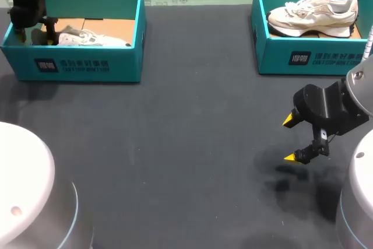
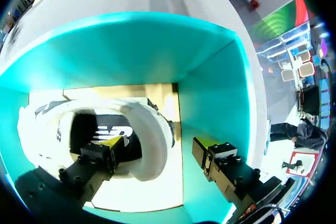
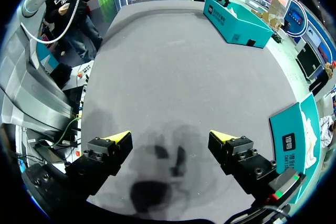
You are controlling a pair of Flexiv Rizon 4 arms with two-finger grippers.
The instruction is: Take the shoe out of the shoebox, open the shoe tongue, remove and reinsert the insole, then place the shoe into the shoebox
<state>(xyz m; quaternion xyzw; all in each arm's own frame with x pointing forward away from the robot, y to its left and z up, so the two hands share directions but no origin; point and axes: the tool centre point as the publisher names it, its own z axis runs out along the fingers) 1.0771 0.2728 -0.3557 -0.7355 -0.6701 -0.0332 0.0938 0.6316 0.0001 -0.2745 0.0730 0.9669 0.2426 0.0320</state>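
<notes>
A white shoe [image 1: 87, 39] lies inside the teal shoebox [image 1: 81, 65] at the table's far left. My left gripper [image 1: 36, 34] is down in that box at its left end. In the left wrist view the left gripper [image 2: 157, 142] stands open astride the shoe's heel [image 2: 155, 124]. One yellow tip is inside the shoe's dark opening. The other finger [image 2: 210, 153] stands apart from the heel, beside the box wall [image 2: 210, 93]. My right gripper [image 1: 289, 139] hangs open over bare table at the right, with nothing between its fingers [image 3: 170, 137].
A second teal shoebox [image 1: 309, 56] at the far right holds a beige shoe [image 1: 315, 13]. Dark grey table [image 1: 186, 144] stretches between the two boxes. The right wrist view shows that second box's wall [image 3: 296, 140] beside the gripper and the first box [image 3: 236, 22] far ahead.
</notes>
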